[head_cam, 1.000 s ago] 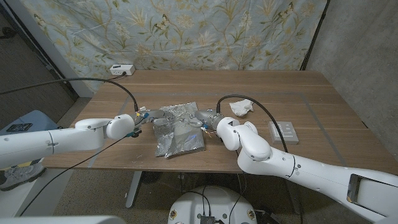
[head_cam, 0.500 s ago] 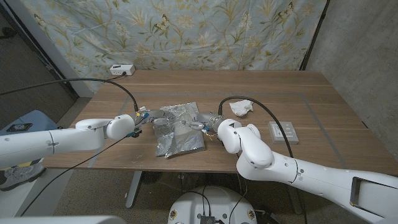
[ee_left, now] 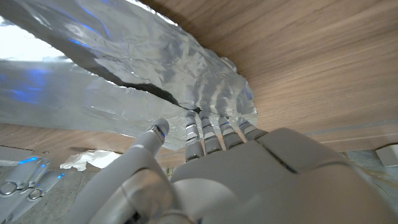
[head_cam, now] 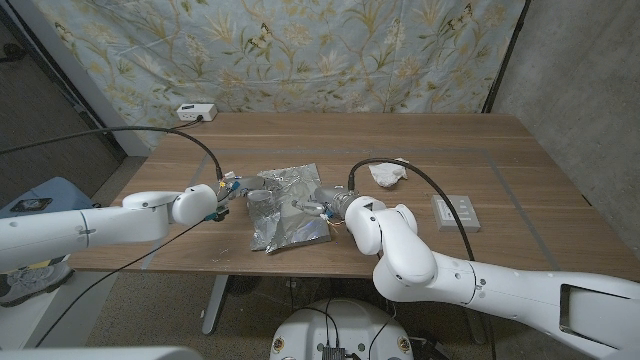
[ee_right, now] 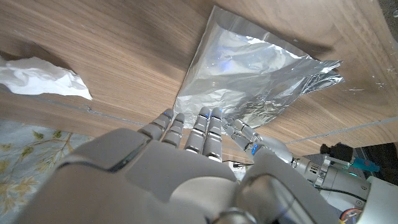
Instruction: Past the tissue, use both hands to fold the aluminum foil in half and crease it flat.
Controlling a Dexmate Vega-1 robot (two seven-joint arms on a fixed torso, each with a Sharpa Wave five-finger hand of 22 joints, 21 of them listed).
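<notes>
The crinkled aluminum foil point(head_cam: 288, 212) lies doubled over near the table's front middle, with a dark fold line across it point(ee_left: 140, 90). My left hand point(head_cam: 243, 190) reaches its left edge, and the fingers point(ee_left: 217, 127) press against the foil point(ee_left: 124, 68) at the fold, thumb apart. From the other side my right hand point(head_cam: 322, 201) hovers over the foil's right edge. Its fingers point(ee_right: 194, 127) are stretched out and are above the foil point(ee_right: 249, 74). Neither hand grips anything. The white crumpled tissue point(head_cam: 388, 173) sits behind and right of the right hand, also in the right wrist view point(ee_right: 40, 78).
A small grey flat block point(head_cam: 456, 212) lies on the wooden table point(head_cam: 420, 135) to the right. A white box point(head_cam: 196, 111) sits at the back left edge. Black cables arch over both wrists. A patterned cloth hangs behind the table.
My right hand and forearm have shifted left, further onto the foil's right edge. The left hand has stayed where it was.
</notes>
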